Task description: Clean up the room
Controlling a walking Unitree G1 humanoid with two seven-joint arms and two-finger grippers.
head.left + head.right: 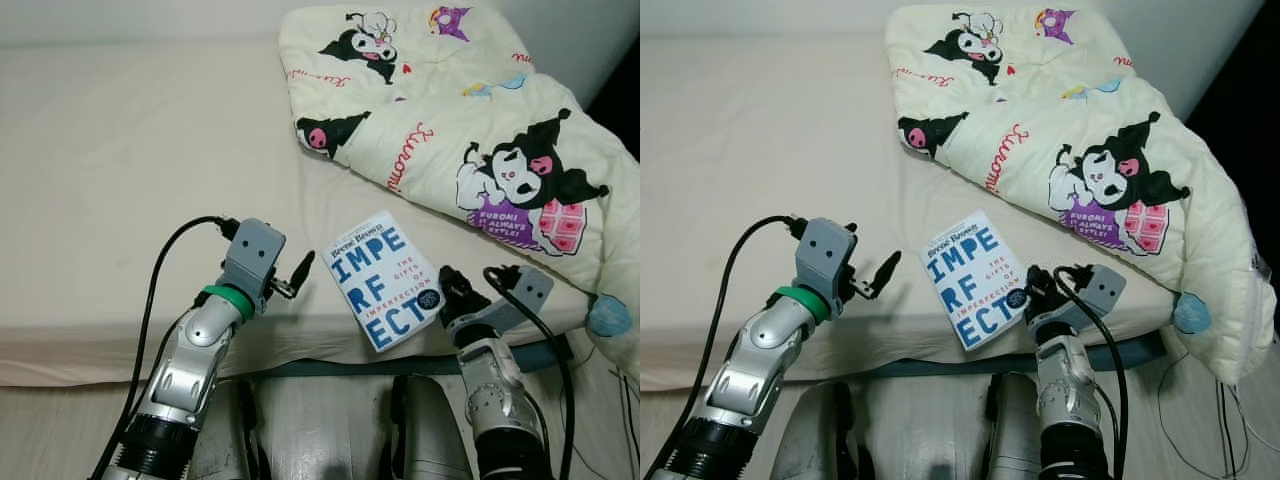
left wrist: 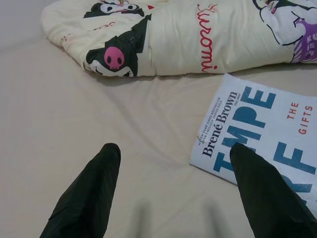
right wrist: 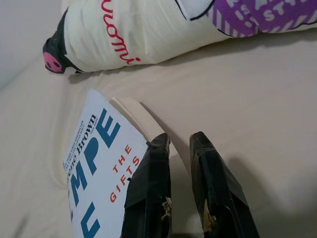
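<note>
Bed (image 1: 120, 150) takes up most of the head view, beige sheet, front edge running along 6 o'clock. Cartoon-print quilt (image 1: 470, 120) is bunched from 12 to 3 o'clock, one end hanging off the bed edge at 4 o'clock. Book (image 1: 385, 280), white cover with blue letters, lies tilted near the front edge around 5 o'clock, just below the quilt, apart from it. Right gripper (image 3: 181, 163) sits at the book's right edge, one finger on top of the cover, the other down beside the pages, jaws nearly closed but not gripping the book. Left gripper (image 2: 173, 168) hovers at 7 o'clock over bare sheet, jaws spread wide and empty, one finger (image 2: 262, 183) overlapping the book's near corner in the wrist view. Risks: if gripped only on a corner, the book could likely pivot, fan open or slip on lifting; being close to the edge, it could drop off the bed to the floor; soft mattress may let the lower finger snag the sheet.
</note>
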